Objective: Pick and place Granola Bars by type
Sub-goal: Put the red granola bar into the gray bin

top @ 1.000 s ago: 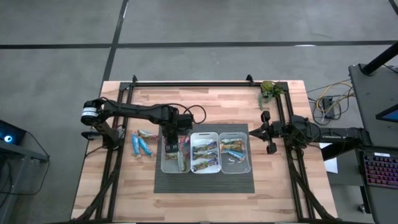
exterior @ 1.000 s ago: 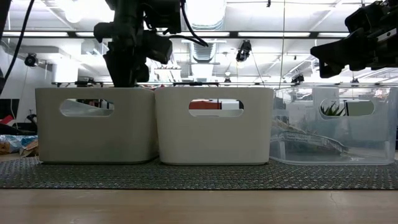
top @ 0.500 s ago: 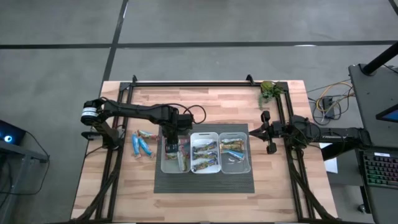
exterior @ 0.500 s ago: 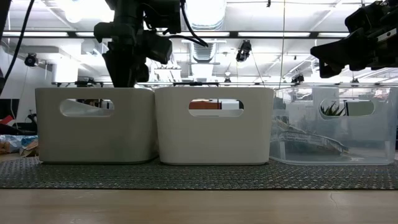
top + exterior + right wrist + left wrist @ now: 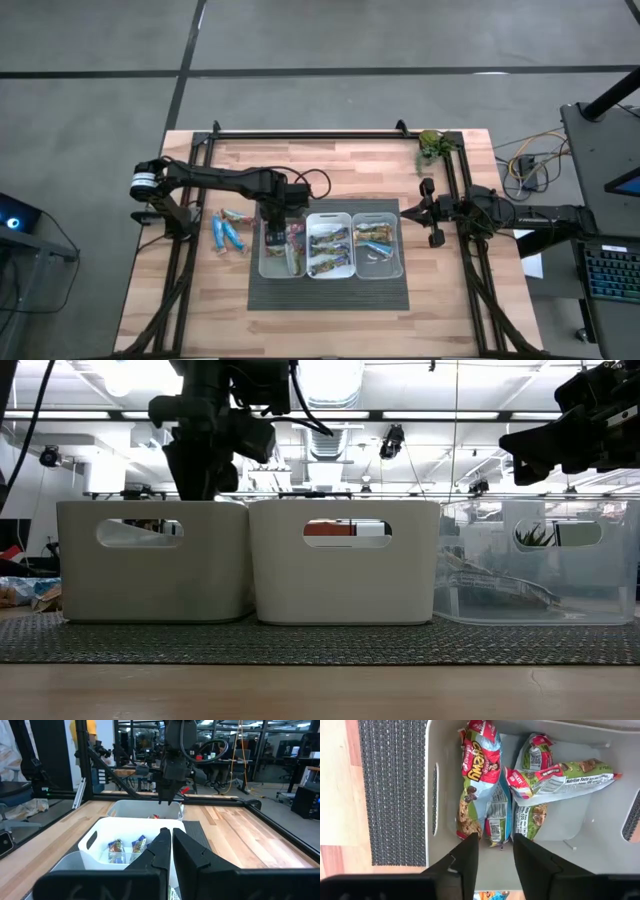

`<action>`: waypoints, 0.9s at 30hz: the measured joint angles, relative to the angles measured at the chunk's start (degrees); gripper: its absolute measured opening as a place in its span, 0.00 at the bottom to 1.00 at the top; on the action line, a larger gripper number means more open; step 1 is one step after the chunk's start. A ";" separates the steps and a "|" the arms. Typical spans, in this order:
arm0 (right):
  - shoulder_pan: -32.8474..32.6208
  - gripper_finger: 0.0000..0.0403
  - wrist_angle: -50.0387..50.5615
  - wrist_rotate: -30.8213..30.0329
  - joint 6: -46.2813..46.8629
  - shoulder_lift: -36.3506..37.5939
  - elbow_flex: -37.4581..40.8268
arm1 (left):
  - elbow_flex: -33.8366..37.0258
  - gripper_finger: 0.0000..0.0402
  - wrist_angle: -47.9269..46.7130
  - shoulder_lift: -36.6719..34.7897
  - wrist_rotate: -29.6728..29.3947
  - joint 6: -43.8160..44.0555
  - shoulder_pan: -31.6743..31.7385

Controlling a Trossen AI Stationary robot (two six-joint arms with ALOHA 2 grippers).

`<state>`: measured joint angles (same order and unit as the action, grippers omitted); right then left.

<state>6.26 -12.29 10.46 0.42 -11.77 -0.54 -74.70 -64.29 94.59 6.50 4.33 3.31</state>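
In the left wrist view, a red and light-blue foil granola bar wrapper [image 5: 479, 757] reads "CHEWY" and runs lengthwise from the top of the frame toward the bottom, among other green, red and white wrapped bars [image 5: 560, 775] lying crosswise in the white plastic bin [image 5: 607, 855]. The left tool [image 5: 493, 851] hovers released over them, fingers apart and empty. In the high view more blue-wrapped bars [image 5: 228, 230] lie left of the bins on the wooden tabletop [image 5: 330, 160], while the right tool [image 5: 428, 212] waits clenched at right of centre.
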 joint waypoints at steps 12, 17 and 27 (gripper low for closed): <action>0.01 0.02 0.01 -0.01 -0.02 -0.05 -0.01 | 0.00 0.00 -1.37 -3.27 0.13 -1.99 0.02; 0.01 0.02 0.00 -0.01 -0.02 -0.04 -0.01 | 0.01 0.00 -4.82 -6.61 0.13 -3.43 0.80; 0.02 0.02 0.00 0.00 -0.01 0.00 0.00 | 0.79 0.00 -8.63 -14.58 0.07 -6.20 3.25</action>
<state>6.28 -12.29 10.46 0.41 -11.77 -0.54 -73.91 -72.92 80.00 6.57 -1.86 6.56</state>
